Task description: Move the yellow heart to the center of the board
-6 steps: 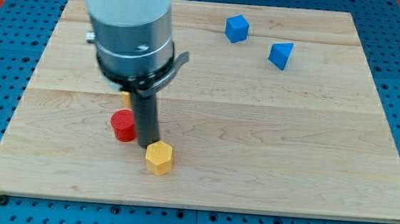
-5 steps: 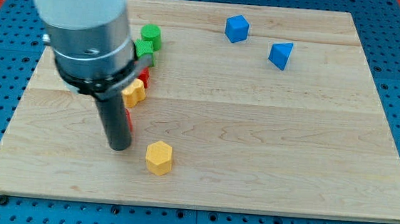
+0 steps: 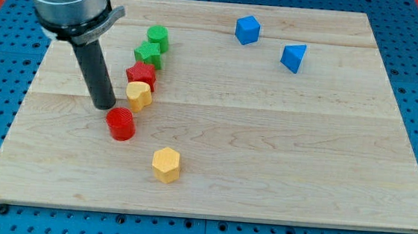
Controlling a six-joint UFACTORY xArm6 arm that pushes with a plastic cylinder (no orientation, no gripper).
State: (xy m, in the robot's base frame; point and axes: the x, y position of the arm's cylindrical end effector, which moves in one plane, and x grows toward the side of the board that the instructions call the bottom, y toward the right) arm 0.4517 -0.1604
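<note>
1. Yellow heart-shaped block [image 3: 139,95] sits left of the wooden board's [image 3: 281,152] middle, touching the red star-like block [image 3: 142,74] just above it in a column with two green blocks [image 3: 149,52] [image 3: 158,37].
2. Your tool has no jaws; it is a bare rod holding nothing, and my tip [image 3: 104,107] rests just to the heart's left, near the red cylinder block [image 3: 121,123].
3. You want the tip squarely behind the heart's left face, then a slow push toward the view's right, so that it neither spins off nor drags the red star along.
4. Well apart lie a yellow hexagonal block [image 3: 166,164] below and two blue blocks [image 3: 247,29] [image 3: 293,58] at the top right.
5. You will find no brand, label or writing anywhere.
</note>
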